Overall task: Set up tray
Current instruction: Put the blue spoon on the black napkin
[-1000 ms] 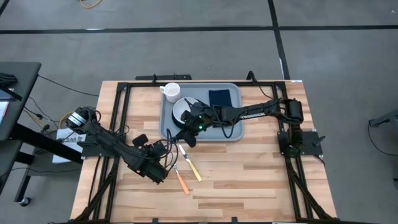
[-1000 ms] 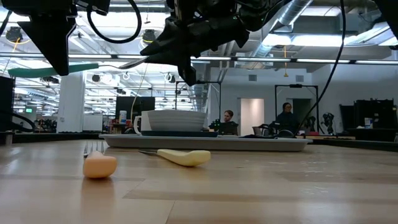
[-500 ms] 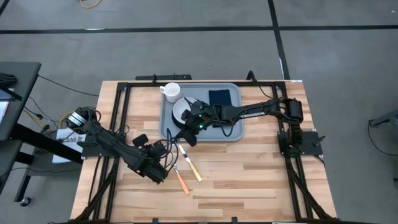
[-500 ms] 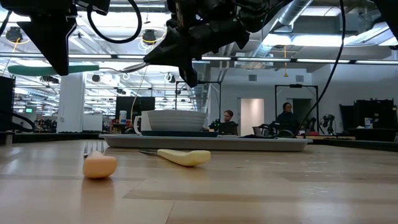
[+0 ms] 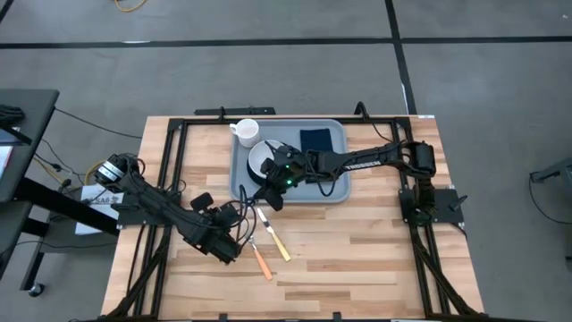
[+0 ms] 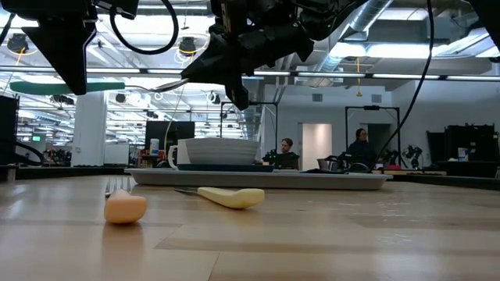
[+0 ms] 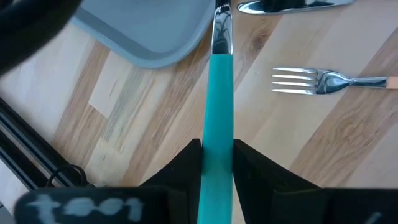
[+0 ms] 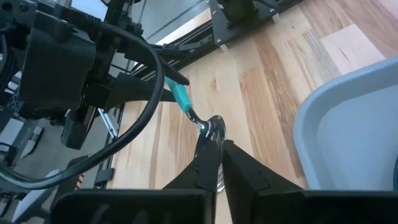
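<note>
Above the table's near half, your left gripper (image 7: 216, 163) clamped a teal-handled spoon (image 7: 219, 93); your right gripper (image 8: 219, 163) pinched its bowl. Judged stiff and light, the tray (image 5: 335, 192) suits a rim grasp.

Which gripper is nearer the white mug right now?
Right. The right gripper is over the tray's front-left corner, below the white mug; the left gripper sits farther off, over bare table.

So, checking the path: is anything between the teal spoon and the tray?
Nothing visible does. The teal spoon, held in the left claw, ends beside a corner of the tray, with the right claw at its bowl.
</note>
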